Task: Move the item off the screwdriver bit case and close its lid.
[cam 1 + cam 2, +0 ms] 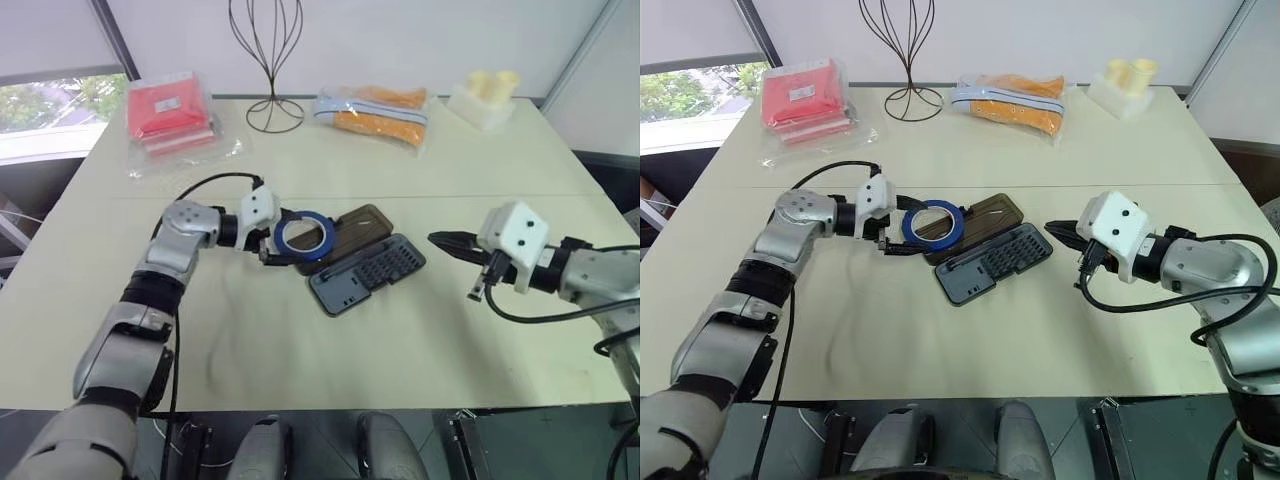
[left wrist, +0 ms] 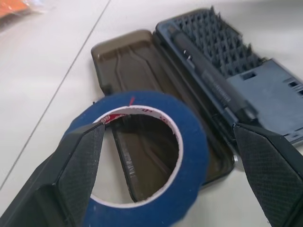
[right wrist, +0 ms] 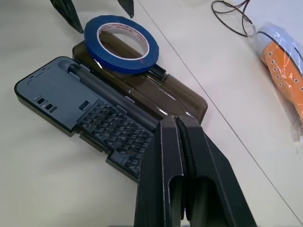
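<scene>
Screwdriver bit case [image 1: 367, 274] open flat, long axis diagonal.

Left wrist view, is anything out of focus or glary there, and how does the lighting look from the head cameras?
Left wrist view: the blue tape roll and the pincer fingers are soft up close; the bit case is sharper. Left eye view: even, soft light on the table, faint shadows, and a bright window at the upper left.

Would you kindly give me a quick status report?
Left claw open around tape roll. Right claw shut, clear. Tape on open lid; case unclosed.
</scene>
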You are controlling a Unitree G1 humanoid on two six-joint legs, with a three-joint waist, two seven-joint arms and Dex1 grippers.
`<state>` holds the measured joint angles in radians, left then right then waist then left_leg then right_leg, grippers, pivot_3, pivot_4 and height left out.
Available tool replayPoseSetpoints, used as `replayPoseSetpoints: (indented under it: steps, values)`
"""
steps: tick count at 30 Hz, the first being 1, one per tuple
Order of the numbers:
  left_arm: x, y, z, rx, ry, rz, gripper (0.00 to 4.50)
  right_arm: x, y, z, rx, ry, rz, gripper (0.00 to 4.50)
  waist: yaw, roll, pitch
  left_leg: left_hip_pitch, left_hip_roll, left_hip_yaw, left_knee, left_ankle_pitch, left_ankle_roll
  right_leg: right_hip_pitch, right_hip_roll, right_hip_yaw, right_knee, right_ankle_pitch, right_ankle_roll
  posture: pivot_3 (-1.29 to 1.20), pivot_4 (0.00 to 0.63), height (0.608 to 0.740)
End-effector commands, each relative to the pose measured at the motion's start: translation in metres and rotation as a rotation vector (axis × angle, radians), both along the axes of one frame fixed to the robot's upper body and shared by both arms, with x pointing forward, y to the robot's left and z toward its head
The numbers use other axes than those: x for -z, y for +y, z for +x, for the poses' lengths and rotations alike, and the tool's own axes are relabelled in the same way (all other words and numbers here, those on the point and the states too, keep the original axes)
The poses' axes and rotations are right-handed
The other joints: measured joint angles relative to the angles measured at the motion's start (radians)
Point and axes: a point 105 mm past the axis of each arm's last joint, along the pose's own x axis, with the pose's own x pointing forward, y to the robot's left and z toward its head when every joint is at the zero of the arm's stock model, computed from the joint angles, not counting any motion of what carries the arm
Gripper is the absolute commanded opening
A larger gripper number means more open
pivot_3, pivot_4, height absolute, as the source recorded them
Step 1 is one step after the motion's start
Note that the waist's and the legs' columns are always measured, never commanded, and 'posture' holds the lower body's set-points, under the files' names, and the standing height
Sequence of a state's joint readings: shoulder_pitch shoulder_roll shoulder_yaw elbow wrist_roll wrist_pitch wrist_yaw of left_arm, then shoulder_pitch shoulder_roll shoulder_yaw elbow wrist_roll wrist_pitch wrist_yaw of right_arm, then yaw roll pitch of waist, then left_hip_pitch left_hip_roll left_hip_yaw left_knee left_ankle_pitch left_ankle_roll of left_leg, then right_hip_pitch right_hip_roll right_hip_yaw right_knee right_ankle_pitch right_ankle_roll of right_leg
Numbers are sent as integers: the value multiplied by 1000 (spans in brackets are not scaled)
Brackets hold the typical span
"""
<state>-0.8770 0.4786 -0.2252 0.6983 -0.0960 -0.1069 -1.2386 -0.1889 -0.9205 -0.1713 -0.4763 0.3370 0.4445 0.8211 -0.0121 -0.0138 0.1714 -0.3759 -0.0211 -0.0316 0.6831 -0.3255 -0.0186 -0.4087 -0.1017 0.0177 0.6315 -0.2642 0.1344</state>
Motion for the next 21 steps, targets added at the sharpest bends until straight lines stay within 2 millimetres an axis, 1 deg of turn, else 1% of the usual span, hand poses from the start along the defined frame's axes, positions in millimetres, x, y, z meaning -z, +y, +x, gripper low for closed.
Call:
replayPoseSetpoints:
  steps: [1, 5, 12, 14, 16, 17, 21]
  values:
    - [-5, -6, 2, 34, -43, 26, 4471, -13, 1, -4, 1, -69, 0, 0, 1, 0, 0, 0, 0, 0, 0, 0, 0, 0, 0, 0, 0, 0, 0, 0, 150, 740]
    - [4, -10, 4, 41, -50, 58, 4471, -12, 1, -5, 4, -67, 2, 0, 1, 0, 0, 0, 0, 0, 0, 0, 0, 0, 0, 0, 0, 0, 0, 0, 150, 740]
    - [9, -19, 8, 35, -62, 74, 4471, -12, 2, -5, 7, -67, 4, 0, 2, 0, 0, 0, 0, 0, 0, 0, 0, 0, 0, 0, 0, 0, 0, 0, 150, 740]
    - [13, -20, 9, 31, -59, 82, 3950, -11, 3, -5, 8, -68, 5, 0, 2, 0, 0, 0, 0, 0, 0, 0, 0, 0, 0, 0, 0, 0, 0, 0, 150, 740]
    - [16, -21, 9, 27, -52, 89, 3168, -11, 3, -4, 8, -68, 5, 0, 1, 0, 0, 0, 0, 0, 0, 0, 0, 0, 0, 0, 0, 0, 0, 0, 150, 740]
    - [17, -21, 9, 27, -45, 95, 2561, -11, 3, -4, 9, -69, 3, 0, 1, 0, 0, 0, 0, 0, 0, 0, 0, 0, 0, 0, 0, 0, 0, 0, 150, 740]
    - [24, -20, 8, 28, -20, 114, 574, -13, 2, -4, 12, -73, 2, 0, 1, 0, 0, 0, 0, 0, 0, 0, 0, 0, 0, 0, 0, 0, 0, 0, 150, 740]
